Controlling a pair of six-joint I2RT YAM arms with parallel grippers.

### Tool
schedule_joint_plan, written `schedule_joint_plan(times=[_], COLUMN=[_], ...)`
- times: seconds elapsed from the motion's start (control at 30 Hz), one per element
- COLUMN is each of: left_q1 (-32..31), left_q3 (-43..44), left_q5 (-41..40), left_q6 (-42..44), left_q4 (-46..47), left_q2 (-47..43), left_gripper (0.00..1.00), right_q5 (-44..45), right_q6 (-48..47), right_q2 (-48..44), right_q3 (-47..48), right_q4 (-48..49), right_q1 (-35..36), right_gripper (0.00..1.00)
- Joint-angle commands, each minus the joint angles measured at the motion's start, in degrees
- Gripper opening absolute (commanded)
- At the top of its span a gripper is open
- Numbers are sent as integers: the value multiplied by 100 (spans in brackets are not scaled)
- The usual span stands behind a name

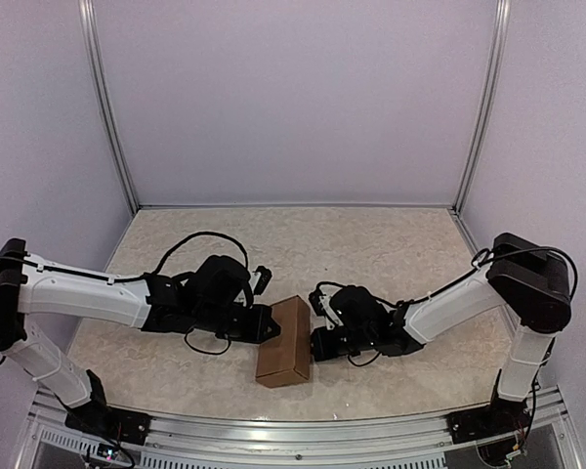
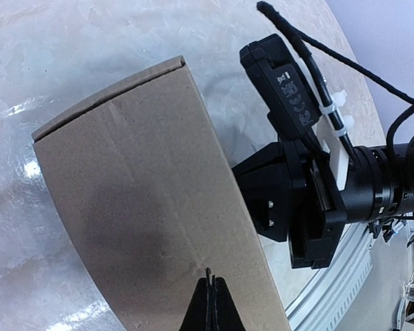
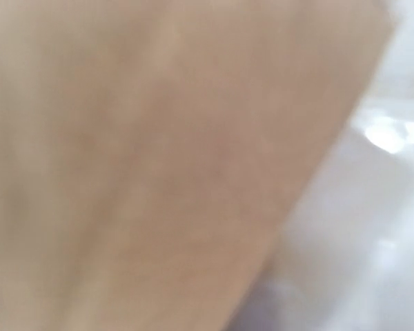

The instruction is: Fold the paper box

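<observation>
Lower centre on the worktop (image 1: 371, 244), the box (image 1: 283, 342) looks formed, squeezed between the closed left pincer (image 2: 209, 279) and the right pincer (image 1: 315, 344), whose width I cannot tell; next probably calls for tucking any loose flap.

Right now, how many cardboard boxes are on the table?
1: the brown carton lies on the table near its front edge, between the left arm and right arm. None seems hidden.
</observation>
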Motion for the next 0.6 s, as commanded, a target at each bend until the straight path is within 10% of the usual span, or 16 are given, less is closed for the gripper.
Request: schedule_joint_plan(times=[0.0, 0.4, 0.57], left_q1=[-32, 264, 470], left_q3=[195, 258, 389], left_q5=[59, -342, -795], left_q6=[112, 313, 501], left_q4=[-67, -472, -930], left_q2=[147, -30, -305], left_gripper=[0, 0, 3], right_q5=[501, 1342, 1771], right_q6=[-330, -718, -934], right_q2=[-361, -1366, -1767], right_q3=[-218, -360, -282], right_q4=[-696, -1535, -1853], right_q1=[-113, -224, -251], right_gripper=[0, 0, 19])
